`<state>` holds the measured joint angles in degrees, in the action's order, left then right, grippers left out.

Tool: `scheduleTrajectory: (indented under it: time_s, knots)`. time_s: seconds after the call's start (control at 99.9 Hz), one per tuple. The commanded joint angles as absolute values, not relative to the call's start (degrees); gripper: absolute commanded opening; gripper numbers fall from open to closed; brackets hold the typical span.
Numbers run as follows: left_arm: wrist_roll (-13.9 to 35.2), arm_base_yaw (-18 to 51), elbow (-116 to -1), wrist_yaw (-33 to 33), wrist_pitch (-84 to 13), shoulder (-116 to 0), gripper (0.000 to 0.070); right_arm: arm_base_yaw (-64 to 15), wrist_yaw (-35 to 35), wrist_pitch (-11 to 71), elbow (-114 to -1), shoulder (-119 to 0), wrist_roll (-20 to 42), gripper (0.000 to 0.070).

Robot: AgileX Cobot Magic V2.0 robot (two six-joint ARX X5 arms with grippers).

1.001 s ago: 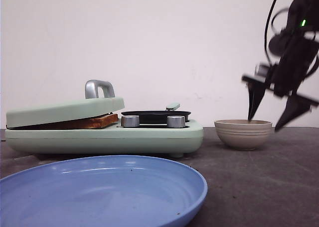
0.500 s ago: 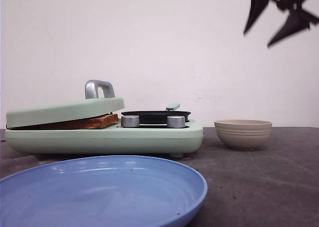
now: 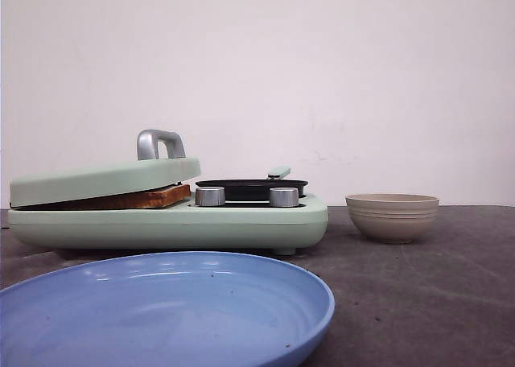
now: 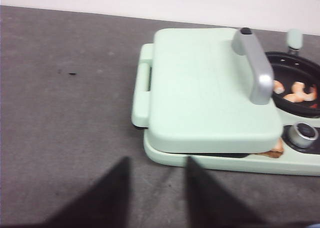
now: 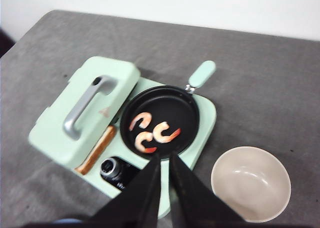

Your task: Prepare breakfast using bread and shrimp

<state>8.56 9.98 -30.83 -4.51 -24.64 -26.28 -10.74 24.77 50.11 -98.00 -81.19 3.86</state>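
Here the right pincer point(image 5: 165, 160) hangs nearly closed above the shrimp point(image 5: 150, 130), left pincer point(image 4: 156, 163) spread, both empty.

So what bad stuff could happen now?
Two things might go wrong. The bread sticks out from under the lid, which sits tilted on it, so that edge may toast unevenly or get squashed. The shrimp lie in the small black pan, and the right tool, nearly closed, hangs above them; coming down carelessly could bump the pan or flick one out. The bowl looks empty.
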Motion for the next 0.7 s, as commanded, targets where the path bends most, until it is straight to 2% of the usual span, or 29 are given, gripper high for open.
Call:
scheduleTrajectory:
  time_s: [0.0,0.23,0.36,0.69]
  knots:
    - [9.3,10.0,-31.3,-4.3,-24.2,-26.5,0.0,-11.8,23.5,50.4,-99.1,-80.7,1.8,0.0009]
    - [11.6,10.0,-31.3,-1.9,-24.2,-26.5,0.0,-15.2,20.7,48.8,-98.1,-76.6,1.3,0.0009]
    - [11.6,10.1,-31.3,-1.3,-24.2,-26.3,0.0,-17.4,20.2,44.8,-94.4,-73.1,0.8,0.0009]
    - [11.6,10.1,-31.3,-1.3,-24.3,-24.9,0.0,-21.0,15.3,26.5,-66.3,-56.1,-2.2,0.0009]
